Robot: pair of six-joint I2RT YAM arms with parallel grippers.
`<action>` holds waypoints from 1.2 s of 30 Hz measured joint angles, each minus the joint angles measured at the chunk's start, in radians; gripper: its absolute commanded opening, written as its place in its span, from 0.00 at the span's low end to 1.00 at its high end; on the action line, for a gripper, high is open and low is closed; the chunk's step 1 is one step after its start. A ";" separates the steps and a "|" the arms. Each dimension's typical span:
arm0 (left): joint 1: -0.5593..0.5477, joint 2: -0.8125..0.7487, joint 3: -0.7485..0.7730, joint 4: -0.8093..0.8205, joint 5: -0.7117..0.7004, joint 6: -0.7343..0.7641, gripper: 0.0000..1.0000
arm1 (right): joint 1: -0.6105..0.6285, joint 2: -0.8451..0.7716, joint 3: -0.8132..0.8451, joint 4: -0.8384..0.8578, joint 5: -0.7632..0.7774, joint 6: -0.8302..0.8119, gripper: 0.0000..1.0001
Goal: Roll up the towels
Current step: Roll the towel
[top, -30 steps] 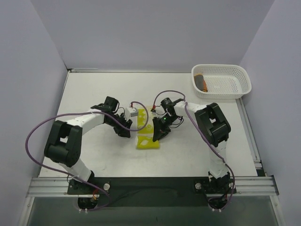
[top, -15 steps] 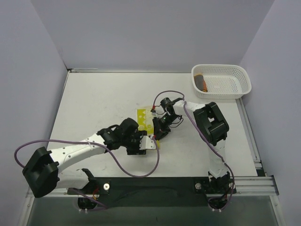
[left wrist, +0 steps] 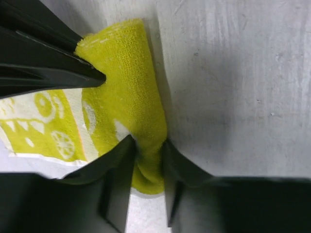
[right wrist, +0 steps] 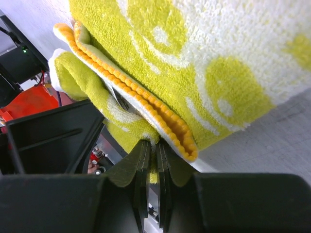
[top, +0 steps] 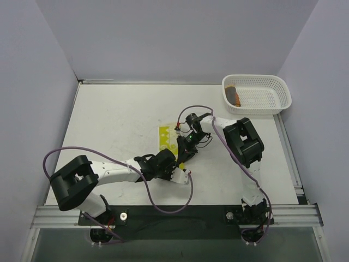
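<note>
The pale yellow, lime-printed cloth towel (top: 165, 135) runs toward 12 o'clock from the left gripper (left wrist: 148, 148), which pinches its rolled 6 o'clock end, while the right gripper (right wrist: 150, 153) nips that same edge.

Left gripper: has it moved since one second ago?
Yes. The left gripper went right and toward the front rail, away from the white mesh basket, onto the yellow towel.

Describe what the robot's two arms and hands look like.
Both the left arm and right arm have white tubular links joined by bulky black joint housings. A thin purple cable loops loosely along each. The left hand and right hand each end in two flat black fingers tapering toward the tips. No lettering is legible.
</note>
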 measured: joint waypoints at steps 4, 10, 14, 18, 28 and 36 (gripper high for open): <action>0.001 0.018 0.001 0.012 -0.009 -0.003 0.15 | 0.000 0.021 0.023 -0.023 -0.007 0.000 0.07; 0.088 0.011 0.029 -0.053 0.105 -0.029 0.04 | 0.000 0.070 0.082 -0.068 -0.037 0.002 0.26; 0.212 0.034 0.104 -0.183 0.280 -0.030 0.01 | -0.006 0.049 0.074 -0.042 -0.075 0.006 0.53; 0.293 0.129 0.231 -0.348 0.436 -0.026 0.00 | -0.044 -0.038 0.028 0.011 -0.026 -0.022 0.57; 0.436 0.428 0.520 -0.689 0.753 -0.047 0.01 | -0.317 -0.450 -0.166 0.094 0.067 -0.159 0.52; 0.489 0.658 0.742 -0.950 0.872 -0.059 0.02 | -0.282 -0.778 -0.295 0.064 0.058 -0.328 0.43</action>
